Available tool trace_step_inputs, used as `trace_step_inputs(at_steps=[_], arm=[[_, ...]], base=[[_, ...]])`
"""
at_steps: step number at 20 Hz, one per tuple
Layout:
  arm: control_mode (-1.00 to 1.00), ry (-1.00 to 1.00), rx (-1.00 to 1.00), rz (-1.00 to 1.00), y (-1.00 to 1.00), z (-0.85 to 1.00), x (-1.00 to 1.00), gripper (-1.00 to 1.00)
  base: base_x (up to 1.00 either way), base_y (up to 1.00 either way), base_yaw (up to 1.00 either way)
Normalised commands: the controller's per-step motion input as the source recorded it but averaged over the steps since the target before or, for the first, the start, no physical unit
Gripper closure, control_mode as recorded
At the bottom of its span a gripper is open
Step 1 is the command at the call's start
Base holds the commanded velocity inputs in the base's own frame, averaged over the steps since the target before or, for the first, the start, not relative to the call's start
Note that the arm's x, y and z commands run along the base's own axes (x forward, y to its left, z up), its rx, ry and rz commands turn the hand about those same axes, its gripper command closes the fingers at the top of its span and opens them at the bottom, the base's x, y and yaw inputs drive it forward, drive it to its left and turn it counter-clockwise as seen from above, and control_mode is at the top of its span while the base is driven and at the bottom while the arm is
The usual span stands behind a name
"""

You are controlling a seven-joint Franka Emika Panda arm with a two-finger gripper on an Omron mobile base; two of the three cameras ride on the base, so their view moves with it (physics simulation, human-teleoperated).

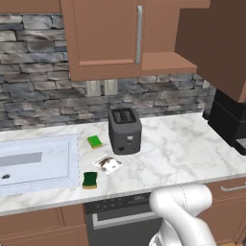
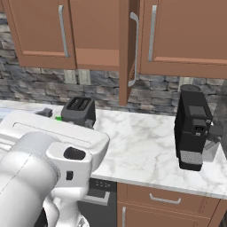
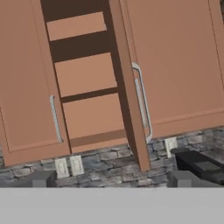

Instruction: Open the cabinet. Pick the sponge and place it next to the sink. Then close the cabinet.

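**Desk:** Cabinet [image 1: 103, 33] first: what does the moment show?

**Photographer:** A wall cabinet with its right door [image 2: 125, 53] swung out edge-on toward the robot and its left door shut. The hand view looks straight at bare shelves [image 3: 85, 74] inside, with nothing on them.

**Desk:** And the sponge?

**Photographer:** The dark green sponge [image 1: 90, 180] lies flat on the marble counter [image 1: 182, 149], just beside the front right corner of the sink [image 1: 72, 158]. (A brighter green sponge [image 1: 94, 141] sits farther back, near the toaster [image 1: 125, 129]; that is not the one in question.)

**Desk:** The claw?

**Photographer:** The claw [image 3: 113, 179] is raised and facing the cupboard, its fingertips [image 3: 43, 178] spread wide with nothing between them. It touches nothing.

**Desk:** So which step is this?

**Photographer:** By my reading, opening and placing are done, and closing the cabinet is what remains.

**Desk:** What does the next move call for?

**Photographer:** Probably getting to the outer face of the open door, or to its long silver handle [image 3: 142, 100], and pushing it round on its hinge until it sits flush beside the left door. The door juts out over the counter, so the arm would need to come at it from the right side, staying clear of the coffee machine [image 2: 193, 128] below.
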Motion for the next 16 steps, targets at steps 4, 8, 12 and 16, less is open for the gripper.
trace_step_inputs(at_steps=[4, 8, 12, 16], arm=[[-1.0, 0.04, 0.0, 0.1, -0.14, 0.0, 0.14, -1.0], [-1.0, 0.01, 0.0, 0.11, -0.18, 0.0, 0.05, -1.0], [-1.0, 0.0, 0.0, 0.11, -0.2, 0.0, 0.0, -1.0], [-1.0, 0.0, 0.0, 0.12, -0.2, 0.0, 0.0, -1.0]], base=[[0.0, 0.0, 0.0], [0.0, 0.0, 0.0], [0.0, 0.0, 0.0], [0.0, 0.0, 0.0]])
